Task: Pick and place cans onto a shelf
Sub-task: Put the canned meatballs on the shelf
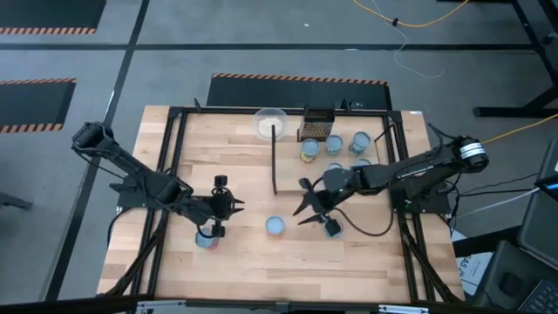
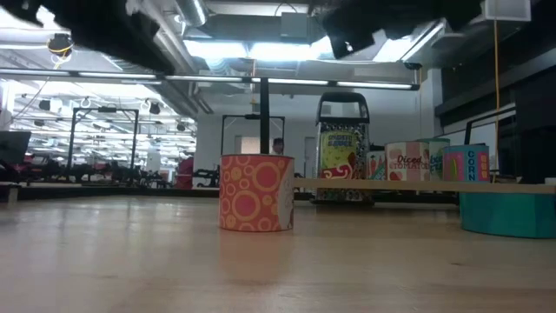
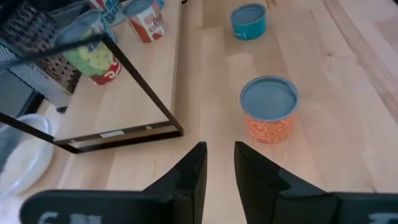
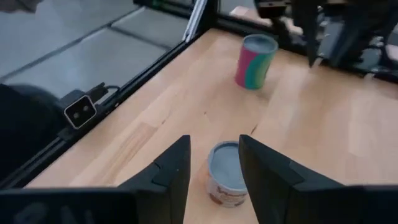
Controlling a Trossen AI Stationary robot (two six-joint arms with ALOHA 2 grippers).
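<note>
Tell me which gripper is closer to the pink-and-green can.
Left. The left gripper is right beside the pink-and-green can; the right gripper is farther off, by the orange can.

Grey floor (image 1: 261, 35) with striped hazard tape (image 1: 296, 78); bright ceiling lights (image 2: 261, 48).

Worktop (image 1: 253, 262): pale wood planks in a black frame. Whitish translucent bowl (image 1: 270, 123) near the far edge, about mid-width. Dark boxy grater (image 1: 317, 125) just beside it toward the right, standing upright; metal with a black handle in the low view. Yellow cable (image 1: 410, 22) and white cable (image 1: 417, 63) on the grey floor beyond the far edge. Orange-black hazard tape (image 1: 296, 79) runs along the floor behind the worktop. Small camera module (image 4: 79, 111) clipped on the frame rail.
</note>
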